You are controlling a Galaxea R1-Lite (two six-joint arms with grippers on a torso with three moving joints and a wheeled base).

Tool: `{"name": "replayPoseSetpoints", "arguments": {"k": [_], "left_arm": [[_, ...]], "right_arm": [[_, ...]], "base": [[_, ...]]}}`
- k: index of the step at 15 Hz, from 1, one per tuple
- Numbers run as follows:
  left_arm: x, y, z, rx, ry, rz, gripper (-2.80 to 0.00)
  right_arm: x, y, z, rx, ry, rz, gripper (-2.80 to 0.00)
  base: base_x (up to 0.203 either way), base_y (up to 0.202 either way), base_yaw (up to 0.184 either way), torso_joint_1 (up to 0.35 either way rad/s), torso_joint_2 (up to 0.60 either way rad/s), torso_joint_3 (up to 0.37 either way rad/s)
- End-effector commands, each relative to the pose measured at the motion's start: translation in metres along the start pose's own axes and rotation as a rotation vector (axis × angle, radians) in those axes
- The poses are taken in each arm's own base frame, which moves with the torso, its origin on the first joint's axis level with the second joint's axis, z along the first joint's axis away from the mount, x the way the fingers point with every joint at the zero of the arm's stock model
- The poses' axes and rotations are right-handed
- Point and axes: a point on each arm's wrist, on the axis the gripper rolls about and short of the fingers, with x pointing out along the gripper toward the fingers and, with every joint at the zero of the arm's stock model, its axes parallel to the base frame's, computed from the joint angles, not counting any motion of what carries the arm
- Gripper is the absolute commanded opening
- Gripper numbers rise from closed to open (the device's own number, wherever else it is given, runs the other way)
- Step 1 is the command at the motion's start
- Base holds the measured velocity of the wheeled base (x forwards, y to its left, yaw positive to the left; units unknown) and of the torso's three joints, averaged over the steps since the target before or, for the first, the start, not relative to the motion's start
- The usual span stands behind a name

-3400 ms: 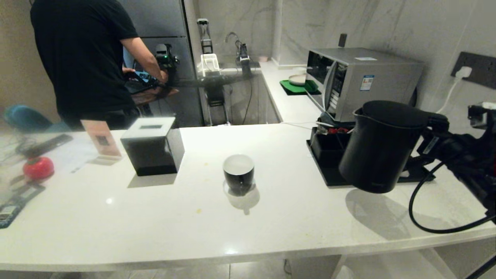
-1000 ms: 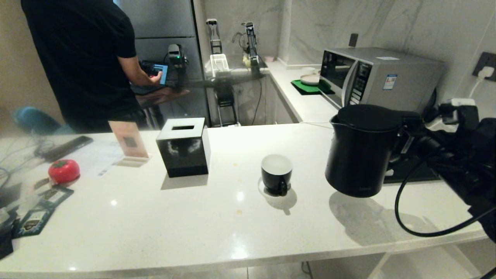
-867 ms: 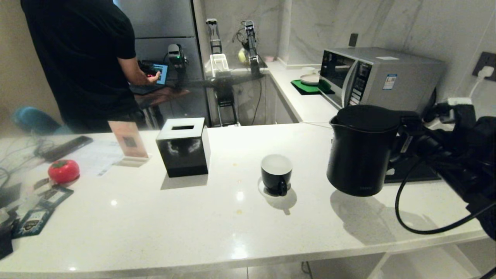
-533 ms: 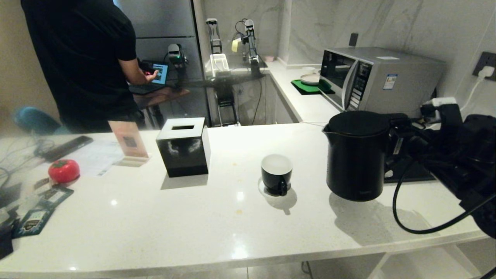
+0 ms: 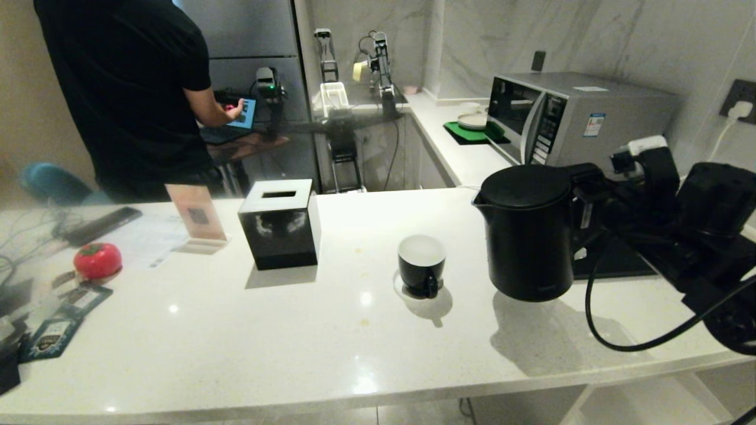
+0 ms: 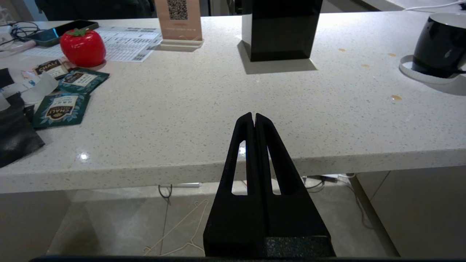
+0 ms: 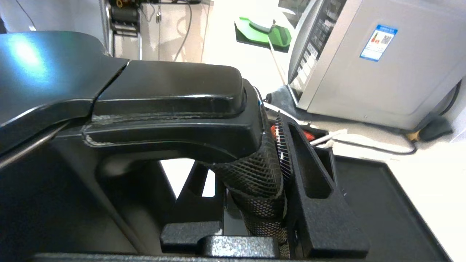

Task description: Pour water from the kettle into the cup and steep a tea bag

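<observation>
The matte black kettle is held upright just right of the cup, its small spout turned toward the cup. My right gripper is shut on the kettle's mesh-wrapped handle, one finger on each side of it. The kettle's lid shows at the upper left of the right wrist view. The cup, glossy black with a white inside, stands on a white coaster; it also shows as the cup. My left gripper is shut and empty, parked in front of the counter's edge. The tea bags are in their packets, far left.
A black tissue box stands left of the cup. Behind the kettle are a black tray and a microwave. A black cable loops over the counter's front right. Teal packets and a red tomato-shaped thing lie far left. A person stands beyond the counter.
My right gripper has carried the kettle left, closer to the cup. Over the longer span the whole view has shifted. The left gripper is still.
</observation>
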Motion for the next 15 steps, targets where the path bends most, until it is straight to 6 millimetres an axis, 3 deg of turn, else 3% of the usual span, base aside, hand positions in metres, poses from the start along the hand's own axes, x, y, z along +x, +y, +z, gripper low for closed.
{"name": "replayPoseSetpoints", "arguments": {"k": [1,9,15], "left_arm": [[0.0,0.0,0.0,-0.001,0.001,0.001,-2.8],[0.0,0.0,0.0,-0.001,0.001,0.001,-2.8],[0.0,0.0,0.0,-0.001,0.001,0.001,-2.8]], "right_arm": [[0.004,0.002,0.003,-0.01,-0.003,0.006,-2.8],[0.029,0.005,0.017,-0.1,0.05,-0.033,-2.8],[0.033,0.008,0.015,-0.148,0.085,-0.018,-2.8]], "base": [[0.0,0.0,0.0,0.0,0.0,0.0],[0.0,0.0,0.0,0.0,0.0,0.0],[0.0,0.0,0.0,0.0,0.0,0.0]]}}
